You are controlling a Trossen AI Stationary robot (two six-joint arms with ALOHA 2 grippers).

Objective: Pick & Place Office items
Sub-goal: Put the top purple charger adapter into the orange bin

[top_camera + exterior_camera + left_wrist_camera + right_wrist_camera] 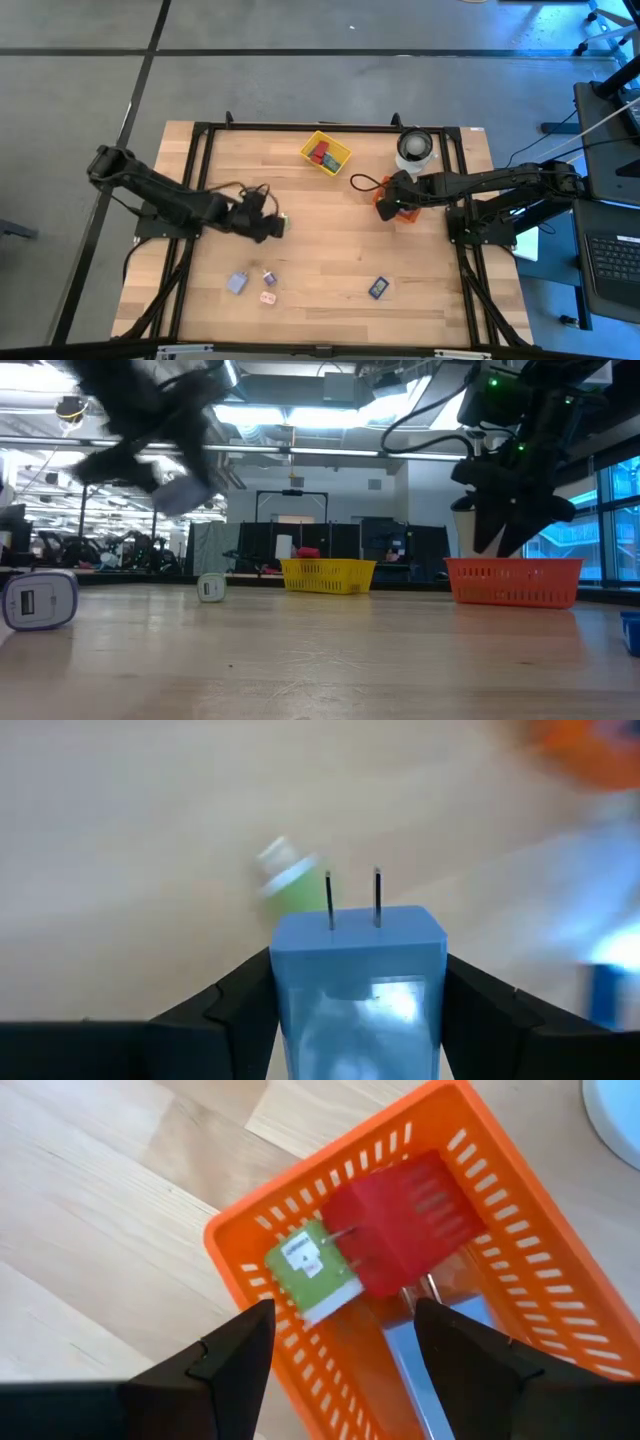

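The tabletop (pixel 330 250) carries a yellow bin (pixel 326 152) near its far edge, with red pieces inside, and an orange bin (pixel 520 1280) toward the right edge, already holding a red block (pixel 400 1230) and a green plug (pixel 312 1270). The right pincer (pixel 345 1350) hovers released above it. The left pincer (pixel 355 995) grasps a blue plug (pixel 358 985) lifted left of the table's centre. Four small pieces (pixel 268 277) remain along the near edge.

Grey floor (pixel 300 80) (dark seams), ceiling strip lights (pixel 290 415), window (pixel 610 520)
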